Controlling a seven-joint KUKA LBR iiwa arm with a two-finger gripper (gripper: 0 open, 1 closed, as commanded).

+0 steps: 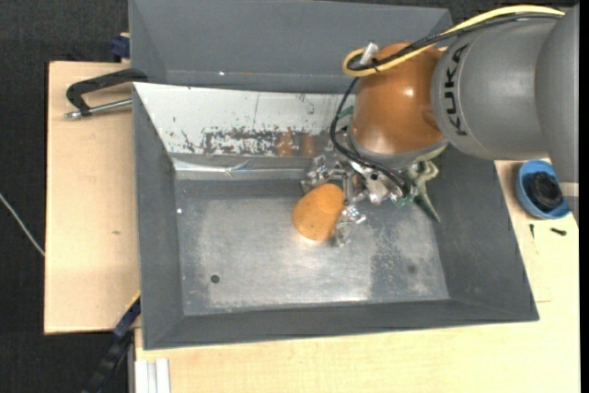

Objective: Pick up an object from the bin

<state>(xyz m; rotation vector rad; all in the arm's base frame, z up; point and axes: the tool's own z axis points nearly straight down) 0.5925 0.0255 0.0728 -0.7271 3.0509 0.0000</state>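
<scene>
An orange, rounded, potato-shaped thing lies near the middle of the bin floor, slightly toward the back. My gripper is down at the thing's right side, its metal fingers touching or very close to it. The wrist above hides much of the gripper. A small green thing pokes out from under the wrist at the right.
The arm with its orange wrist cover reaches in from the right and hangs over the bin's back right part. A small dark speck lies on the floor at the front left.
</scene>
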